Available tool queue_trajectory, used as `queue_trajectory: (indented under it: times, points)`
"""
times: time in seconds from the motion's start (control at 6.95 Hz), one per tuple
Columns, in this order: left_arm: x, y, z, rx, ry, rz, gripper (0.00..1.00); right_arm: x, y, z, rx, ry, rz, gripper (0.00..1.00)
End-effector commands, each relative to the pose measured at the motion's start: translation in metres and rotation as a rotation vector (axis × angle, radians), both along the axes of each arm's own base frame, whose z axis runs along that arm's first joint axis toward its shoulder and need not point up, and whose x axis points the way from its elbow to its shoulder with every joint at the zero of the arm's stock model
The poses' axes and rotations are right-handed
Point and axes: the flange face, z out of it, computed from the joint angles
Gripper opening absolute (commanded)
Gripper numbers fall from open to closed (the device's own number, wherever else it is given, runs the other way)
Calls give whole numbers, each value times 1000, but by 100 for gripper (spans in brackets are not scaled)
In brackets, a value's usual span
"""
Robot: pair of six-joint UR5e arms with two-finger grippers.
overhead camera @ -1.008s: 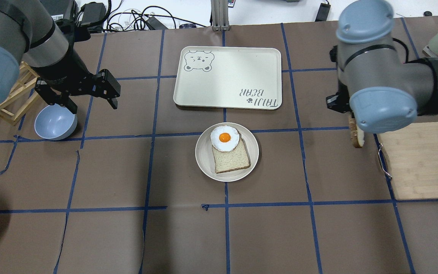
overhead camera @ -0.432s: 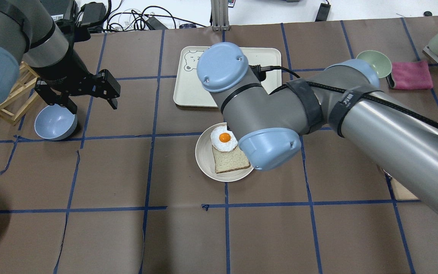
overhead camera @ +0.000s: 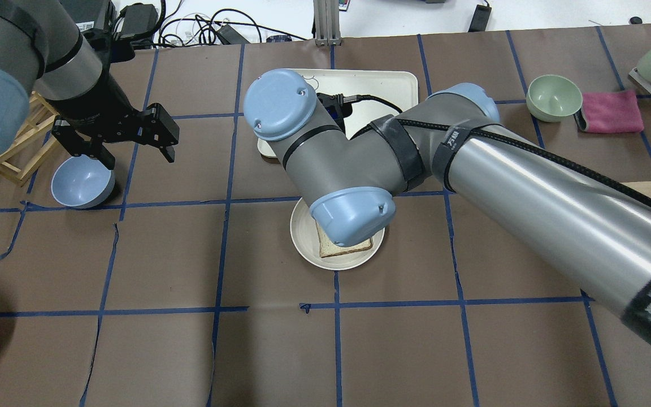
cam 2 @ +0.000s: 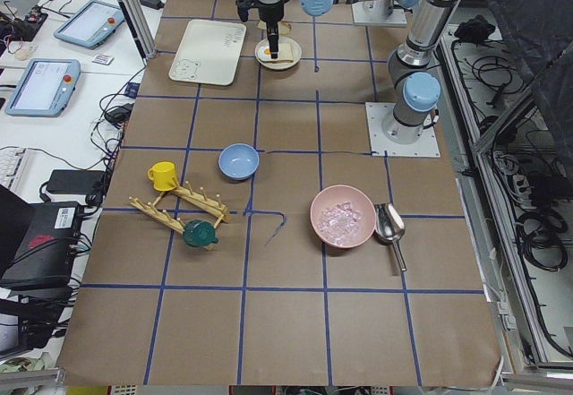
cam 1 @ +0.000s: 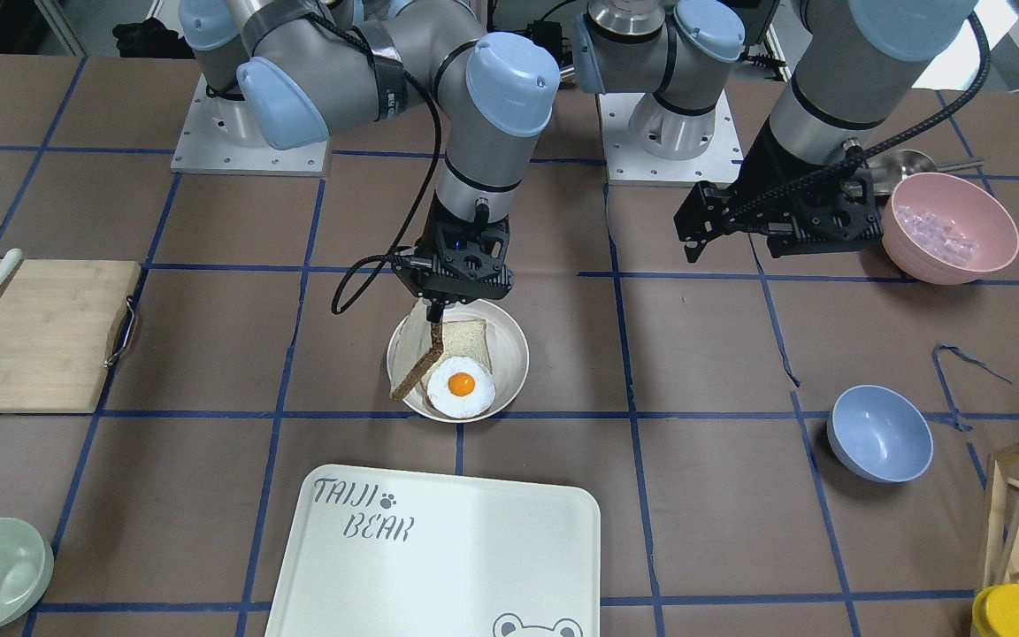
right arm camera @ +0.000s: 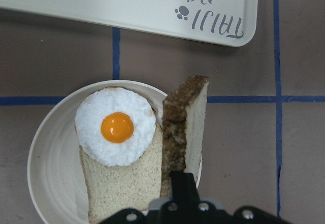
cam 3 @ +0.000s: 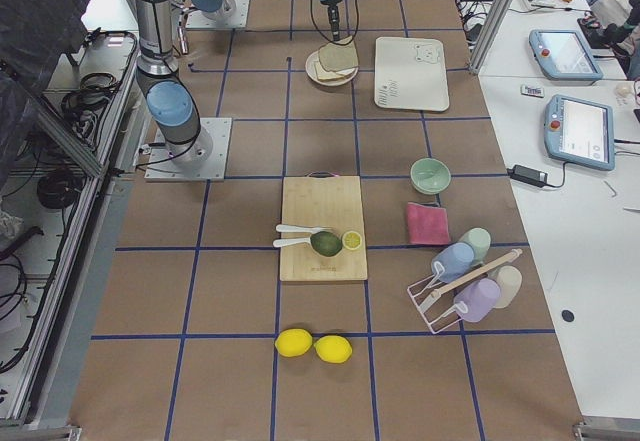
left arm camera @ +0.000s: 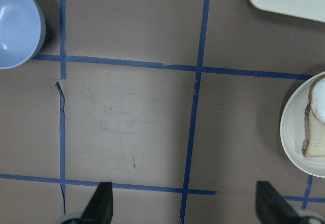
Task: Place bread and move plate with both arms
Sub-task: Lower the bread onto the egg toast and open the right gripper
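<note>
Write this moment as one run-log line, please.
step: placing bread | right gripper: shut on bread, slice on edge over plate rim beside egg | left gripper: open, empty, away from plate

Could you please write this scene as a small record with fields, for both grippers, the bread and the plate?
right gripper: jaws shut on the bread, which hangs on edge
bread position: over the rim of the plate, beside the fried egg, not yet laid flat
plate contents: paler slice with the fried egg partly on it
left gripper: jaws open, holding nothing, well away from the plate
</note>
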Motion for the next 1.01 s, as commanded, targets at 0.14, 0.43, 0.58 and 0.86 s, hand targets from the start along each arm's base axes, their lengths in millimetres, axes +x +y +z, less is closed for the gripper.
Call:
queue_trajectory:
  times: [0.14,0.43,0.58,0.86]
  points:
    - [0,0,-1,3,0,0,100,9,-8,-24,17,-21,-7,0]
    - [0,-1,-2,4,0,0,100,9,-4,-28,48,-41,-9,45]
    - [0,-1,-2,4,2,0,100,9,-3,-24,42,-46,-7,82]
    - [0,-1,-2,4,3,0,100,-15,-15,9,54,-152,-19,100]
